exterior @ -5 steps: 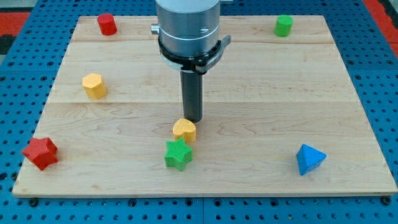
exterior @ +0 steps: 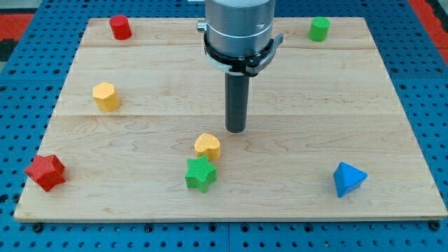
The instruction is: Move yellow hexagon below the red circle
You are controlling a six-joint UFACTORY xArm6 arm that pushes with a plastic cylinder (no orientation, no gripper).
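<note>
My tip (exterior: 236, 131) upright, down on mid-board, arm above

A lab bench: wooden board (exterior: 392, 105) on a blue perforated mounting plate (exterior: 28, 105)

Yellow heart (exterior: 207, 145) touching green star (exterior: 200, 173)
</note>
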